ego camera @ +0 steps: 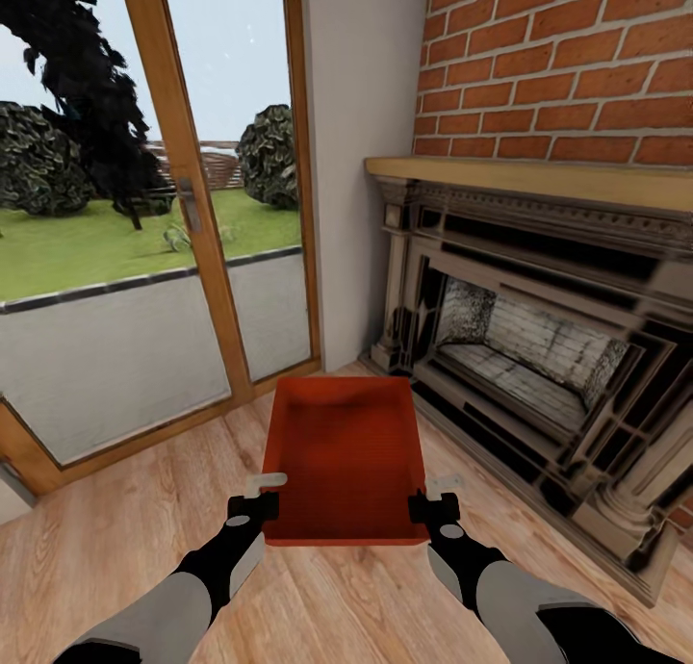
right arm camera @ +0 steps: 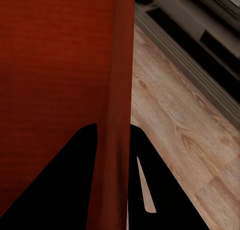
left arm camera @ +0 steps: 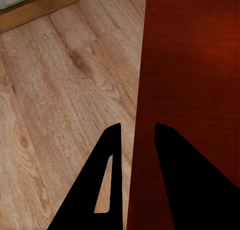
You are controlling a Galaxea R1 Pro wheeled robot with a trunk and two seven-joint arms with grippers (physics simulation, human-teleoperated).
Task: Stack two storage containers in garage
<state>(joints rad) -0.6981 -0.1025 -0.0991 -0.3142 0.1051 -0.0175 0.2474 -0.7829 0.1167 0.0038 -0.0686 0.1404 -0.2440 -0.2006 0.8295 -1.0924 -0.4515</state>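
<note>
Holding an orange-red bin [ego camera: 346,457] out in front of me, I have one gripper on each of its long sides near the end closest to me. My left gripper [ego camera: 258,496] is clamped on the bin's left wall; in the left wrist view one finger [left arm camera: 102,185] lies outside over the wood floor [left arm camera: 60,100] and the other lies inside against the red wall [left arm camera: 190,65]. My right gripper [ego camera: 435,498] is clamped on the right wall the same way, its two dark fingers [right arm camera: 65,185] straddling the wall's edge [right arm camera: 120,65]. The bin is open-topped and looks slightly tilted, its far end reaching toward the corner of the room. Beyond it to the left stands a wood-framed glass door [ego camera: 183,192] looking onto grass and shrubs. To the right is a dark fireplace [ego camera: 539,356] under a tan mantel [ego camera: 529,178], with red brick [ego camera: 568,58] above.
</note>
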